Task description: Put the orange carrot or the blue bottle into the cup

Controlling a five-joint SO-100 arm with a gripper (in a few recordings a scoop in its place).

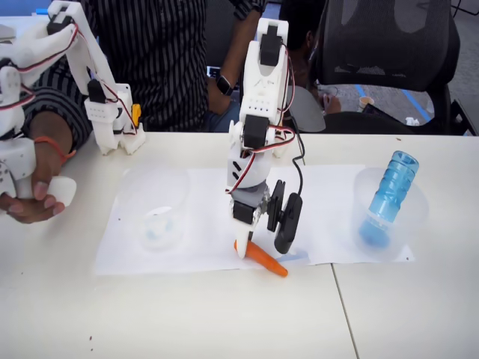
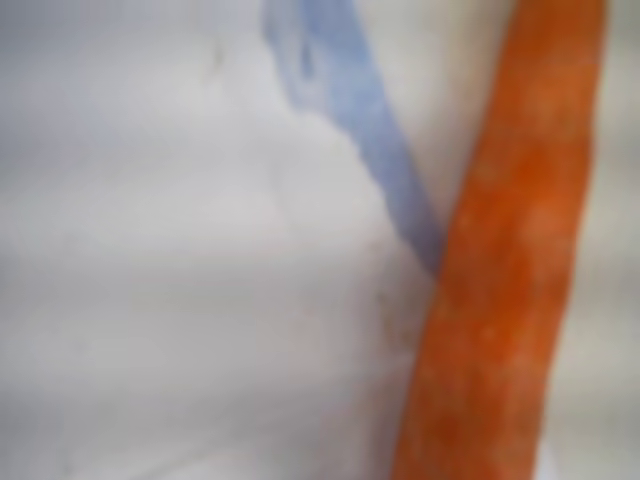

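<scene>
Orange carrot [image 1: 263, 258] lay flat on the paper [image 1: 202, 254] directly beneath our end effector [image 1: 258, 243], whose jaws stood released astride it. We judged a slightly off-centre closure could roll it aside; the cup [image 1: 156, 209] stood well left.

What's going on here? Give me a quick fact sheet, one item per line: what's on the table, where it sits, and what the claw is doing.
surface: white table with paper sheets
orange carrot: lying on the paper, at the gripper's tip
gripper: lowered over the carrot, jaws apart
blue bottle: leaning inside a clear cup at right
cup: left of the arm in the fixed view, holds a small whitish object
wrist view: blurred close-up of the carrot
</scene>
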